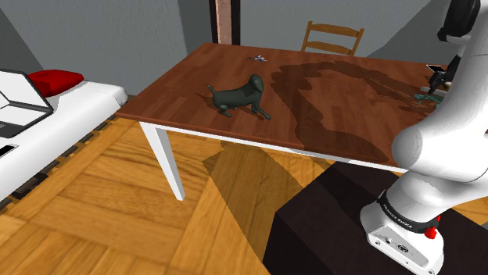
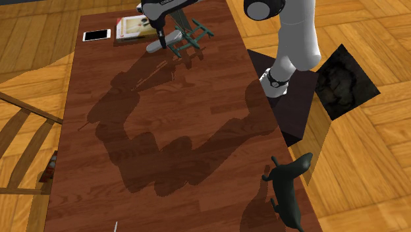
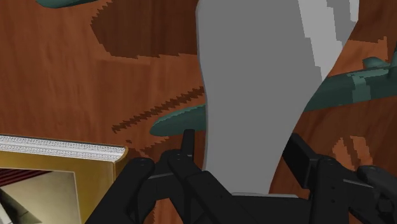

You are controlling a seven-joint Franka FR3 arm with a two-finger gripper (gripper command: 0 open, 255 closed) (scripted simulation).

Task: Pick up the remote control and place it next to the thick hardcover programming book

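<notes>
— Where's the remote point(image 3: 254, 95) now?
— I see it in the gripper point(image 3: 245, 175) — both fingers point(image 3: 186, 153) pinch its grey body. It hangs just beside the book point(image 3: 57, 167), over a green plane point(image 3: 356, 89) on the table point(image 2: 164, 132).

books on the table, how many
1: a thick hardcover book with a pale cover at the brown wooden table's end under the white arm, between the white phone and the gripper clasping the grey remote control. The arm may hide more.

Smooth reddish-brown wood tabletop point(image 2: 105, 79), plain matt grey remote control point(image 3: 254, 95), hardcover book point(image 3: 60, 151) with white paper page edges, wooden parquet floor point(image 1: 102, 203).
</notes>
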